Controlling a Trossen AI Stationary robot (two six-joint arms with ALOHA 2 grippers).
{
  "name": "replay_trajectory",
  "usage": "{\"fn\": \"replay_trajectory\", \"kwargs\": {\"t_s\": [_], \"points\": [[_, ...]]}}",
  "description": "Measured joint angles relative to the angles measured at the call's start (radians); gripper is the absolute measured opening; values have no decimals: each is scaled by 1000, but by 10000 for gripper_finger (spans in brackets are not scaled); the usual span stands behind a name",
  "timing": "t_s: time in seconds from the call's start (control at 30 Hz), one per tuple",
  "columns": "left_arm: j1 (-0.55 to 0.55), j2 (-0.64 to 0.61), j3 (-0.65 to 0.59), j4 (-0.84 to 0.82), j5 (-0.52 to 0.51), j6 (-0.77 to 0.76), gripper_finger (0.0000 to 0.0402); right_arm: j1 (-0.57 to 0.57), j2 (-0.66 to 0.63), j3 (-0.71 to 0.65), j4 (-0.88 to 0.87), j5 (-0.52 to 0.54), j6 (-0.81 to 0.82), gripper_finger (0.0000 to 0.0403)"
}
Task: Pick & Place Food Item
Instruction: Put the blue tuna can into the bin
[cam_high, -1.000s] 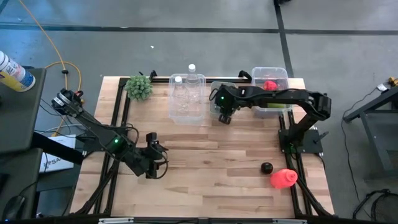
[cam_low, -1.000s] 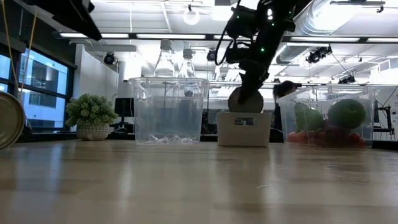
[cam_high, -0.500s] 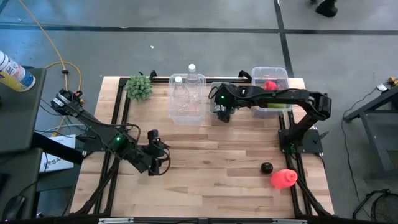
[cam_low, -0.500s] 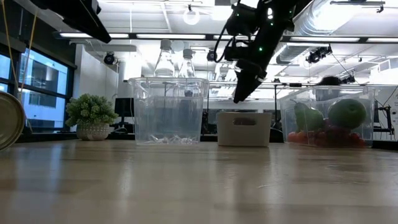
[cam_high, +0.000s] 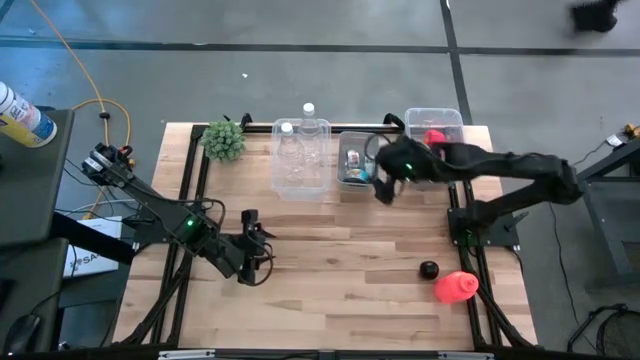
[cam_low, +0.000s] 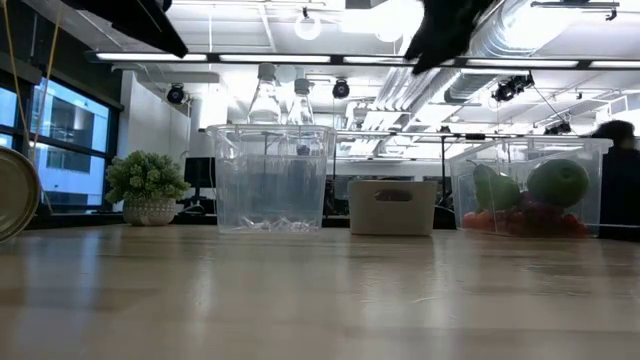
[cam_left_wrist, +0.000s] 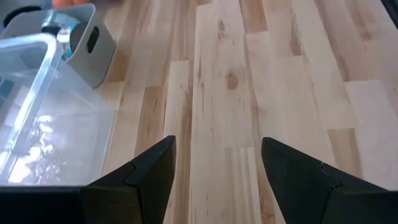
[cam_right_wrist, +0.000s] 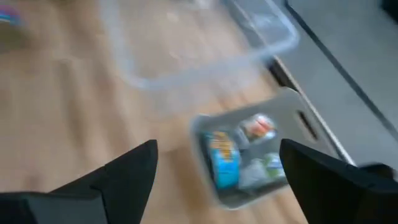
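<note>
Grey bin (cam_high: 354, 160) at upper centre holds the cans (cam_right_wrist: 225, 158).
My right gripper (cam_high: 384, 192) hangs empty beside it, jaws apart; my left gripper (cam_high: 252, 222) waits lower left, jaws apart. I judge cans stiff, smooth, somewhat heavy: grip across the round side.

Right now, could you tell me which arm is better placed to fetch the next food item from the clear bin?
Right: the right gripper is open and empty, close to the food bin; the left gripper is farther away.
</note>
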Motion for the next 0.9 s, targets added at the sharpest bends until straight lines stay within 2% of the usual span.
{"fn": "replay_trajectory", "kwargs": {"t_s": [0.17,0.43,0.67,0.83,0.9], "points": [[27,0,0,32,49,34,228,190,-47,0,-46,-16,58,327],[103,0,0,43,89,35,228,425,-6,-1,-143,7,247,325],[193,0,0,53,89,53,228,564,108,0,-39,273,333,325],[240,0,0,58,89,52,228,609,252,-2,-11,386,331,325],[252,1,0,59,89,51,228,626,319,-14,77,448,329,325]]}}
